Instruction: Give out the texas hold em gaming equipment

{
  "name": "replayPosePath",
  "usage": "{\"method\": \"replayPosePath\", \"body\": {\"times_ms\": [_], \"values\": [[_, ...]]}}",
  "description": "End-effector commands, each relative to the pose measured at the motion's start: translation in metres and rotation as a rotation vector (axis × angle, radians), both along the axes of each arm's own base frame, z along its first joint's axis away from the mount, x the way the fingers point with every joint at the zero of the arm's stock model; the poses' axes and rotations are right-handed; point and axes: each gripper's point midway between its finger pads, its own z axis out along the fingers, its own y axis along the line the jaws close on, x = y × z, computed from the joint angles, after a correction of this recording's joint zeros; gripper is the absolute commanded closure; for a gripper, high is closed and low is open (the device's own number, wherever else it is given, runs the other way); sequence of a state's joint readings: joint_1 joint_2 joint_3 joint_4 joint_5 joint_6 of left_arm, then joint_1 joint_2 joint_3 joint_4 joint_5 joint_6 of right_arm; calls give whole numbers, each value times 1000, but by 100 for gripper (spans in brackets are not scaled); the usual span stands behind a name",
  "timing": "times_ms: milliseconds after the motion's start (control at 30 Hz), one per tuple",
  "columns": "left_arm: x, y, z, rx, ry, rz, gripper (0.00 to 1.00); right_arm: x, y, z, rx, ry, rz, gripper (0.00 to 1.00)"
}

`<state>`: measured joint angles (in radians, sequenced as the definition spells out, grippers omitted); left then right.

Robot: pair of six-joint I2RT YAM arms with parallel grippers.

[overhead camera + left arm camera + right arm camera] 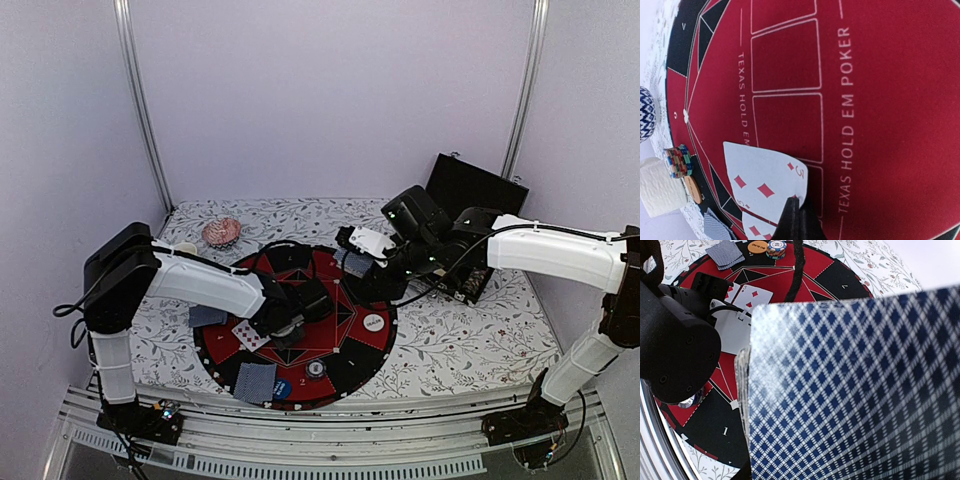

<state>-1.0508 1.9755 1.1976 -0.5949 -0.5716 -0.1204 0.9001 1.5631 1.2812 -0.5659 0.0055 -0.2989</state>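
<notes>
My left gripper [290, 324] is low over the round red and black poker mat [352, 352], left of centre. In the left wrist view its fingers [796, 202] are shut on the edge of a face-up three of diamonds [762, 175]. A second face-up card [756, 229] lies under it. My right gripper [372, 278] hovers over the mat's far right. It holds a deck of blue-checked cards [850, 390] that hides its fingers. A chip stack [679, 161], an orange disc [692, 189] and face-down cards [715, 227] lie at the mat's edge.
More face-down cards [255, 381], a blue disc [283, 388], a chip [316, 368] and a white disc [373, 322] lie on the mat. A pink bowl [221, 232] and a white cup [657, 187] stand at far left. An open black case [470, 190] stands at far right.
</notes>
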Motion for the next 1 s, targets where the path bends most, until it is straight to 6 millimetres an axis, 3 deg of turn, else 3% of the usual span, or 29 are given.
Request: {"method": "replayPosePath", "body": {"times_ms": [0, 200, 333, 433, 500, 967], "values": [[-12, -8, -7, -44, 66, -4, 100, 1, -3, 12, 32, -17, -11, 60], [-19, -19, 7, -121, 105, -23, 95, 1, -3, 12, 32, -16, -12, 60], [-22, -17, 7, -121, 118, -26, 85, 1, -2, 12, 33, -15, -12, 60], [-22, -14, 6, -104, 117, -23, 69, 1, -3, 13, 34, -16, -13, 60], [-20, -11, 6, -89, 106, -18, 64, 1, -3, 15, 38, -19, -13, 60], [-7, 8, 7, -43, 55, 58, 64, 0, -4, 14, 35, -10, -13, 60]]}}
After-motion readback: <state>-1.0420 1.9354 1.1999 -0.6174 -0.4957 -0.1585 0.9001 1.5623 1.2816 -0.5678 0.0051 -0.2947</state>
